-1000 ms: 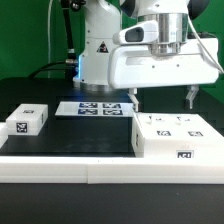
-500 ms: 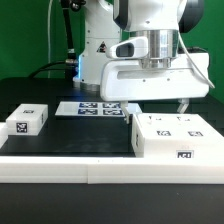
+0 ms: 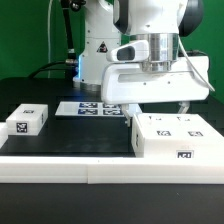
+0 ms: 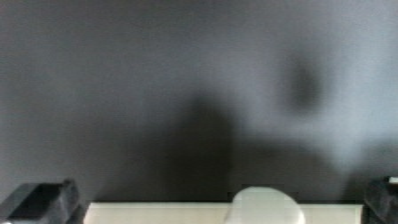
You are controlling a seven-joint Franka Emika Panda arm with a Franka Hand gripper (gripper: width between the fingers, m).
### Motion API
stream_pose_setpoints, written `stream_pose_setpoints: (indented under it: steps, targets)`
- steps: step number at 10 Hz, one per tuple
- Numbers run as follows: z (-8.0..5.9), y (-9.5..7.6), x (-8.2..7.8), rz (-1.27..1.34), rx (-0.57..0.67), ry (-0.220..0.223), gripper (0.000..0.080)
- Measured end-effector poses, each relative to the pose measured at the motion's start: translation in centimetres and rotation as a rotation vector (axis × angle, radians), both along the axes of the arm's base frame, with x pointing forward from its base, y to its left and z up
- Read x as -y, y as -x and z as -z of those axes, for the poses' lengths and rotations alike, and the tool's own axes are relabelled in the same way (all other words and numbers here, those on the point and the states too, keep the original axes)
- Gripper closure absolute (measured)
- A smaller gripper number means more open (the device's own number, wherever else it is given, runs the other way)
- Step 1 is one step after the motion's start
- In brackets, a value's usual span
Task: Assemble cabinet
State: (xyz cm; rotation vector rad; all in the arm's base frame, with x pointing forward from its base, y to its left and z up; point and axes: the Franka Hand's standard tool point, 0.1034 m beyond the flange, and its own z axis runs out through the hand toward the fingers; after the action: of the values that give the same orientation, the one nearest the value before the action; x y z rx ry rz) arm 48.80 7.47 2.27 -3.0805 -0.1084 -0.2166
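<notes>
We find the arm's white hand body [image 3: 160, 78] low over the bench [image 3: 80, 138], in the exterior view's right half and just behind the cabinet [image 3: 178, 135].

The fingers [image 3: 184, 104] are spread wide and pinch nothing. One tip is hidden behind the cabinet's rear edge, toward the exterior view's right. The other hangs near the cabinet's rear corner on the exterior view's left. We cannot tell whether either tip touches the cabinet.

The cabinet is a large white box lying on the dark bench top at the exterior view's right, just behind the white front rim [image 3: 60, 166]. Square black-and-white tags show on its top face and one on its front face.

In the wrist view the fingers [image 4: 39, 200] appear as two dark tips at opposite edges of the picture. A pale strip of the cabinet [image 4: 160, 213] lies between them. A rounded pale shape [image 4: 262, 200] rises from that strip; we cannot identify it. The blurred dark bench surface fills the remainder of that view.

A small white block [image 3: 27, 120] with a tag on top sits at the exterior view's left, well apart from the cabinet. The marker board [image 3: 95, 108] lies flat farther back between the two, in front of the robot base [image 3: 97, 50], which bears a triangle sticker.
</notes>
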Motion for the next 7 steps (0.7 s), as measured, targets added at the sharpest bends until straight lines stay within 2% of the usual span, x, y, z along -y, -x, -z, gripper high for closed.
stream_pose_setpoints:
  steps: [4,6,7]
  targets:
    - [1.3,0.1,-1.2,0.042,-0.016,-0.005,0.0002]
    - [1.4,-0.2,-3.3,0.046,-0.014,-0.012,0.0002]
    - [1.5,-0.3,-3.2,0.04,-0.009,-0.011,0.0002]
